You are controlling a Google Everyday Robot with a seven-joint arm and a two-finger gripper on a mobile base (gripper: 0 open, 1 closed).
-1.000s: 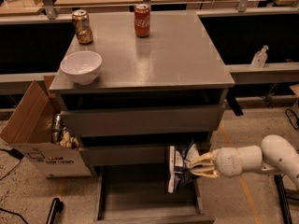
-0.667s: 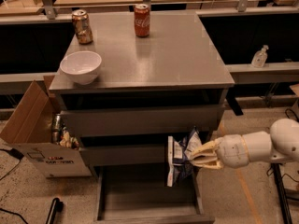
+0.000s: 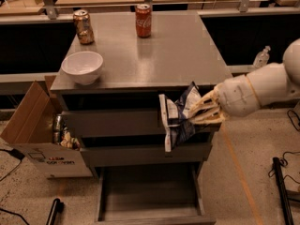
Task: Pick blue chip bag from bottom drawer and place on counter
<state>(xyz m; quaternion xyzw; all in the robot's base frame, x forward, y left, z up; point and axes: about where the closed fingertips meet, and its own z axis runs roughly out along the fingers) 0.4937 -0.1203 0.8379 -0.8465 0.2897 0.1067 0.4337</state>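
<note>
My gripper (image 3: 199,112) is shut on the blue chip bag (image 3: 177,117), a crumpled dark-blue foil bag with white patches. It holds the bag in the air in front of the upper drawer fronts, just below the counter's front edge. The arm comes in from the right. The bottom drawer (image 3: 149,191) stands pulled open below, its grey tray showing nothing inside. The counter (image 3: 168,50) is a glossy grey slab on top of the cabinet.
On the counter stand a white bowl (image 3: 82,67) at front left, a brownish can (image 3: 83,26) at back left and a red soda can (image 3: 143,20) at the back middle. An open cardboard box (image 3: 40,135) with items stands left of the cabinet. A pole base (image 3: 283,182) lies on the floor at right.
The gripper has lifted the blue chip bag from just above the open bottom drawer up to the level of the top drawer front, near the counter's edge.
</note>
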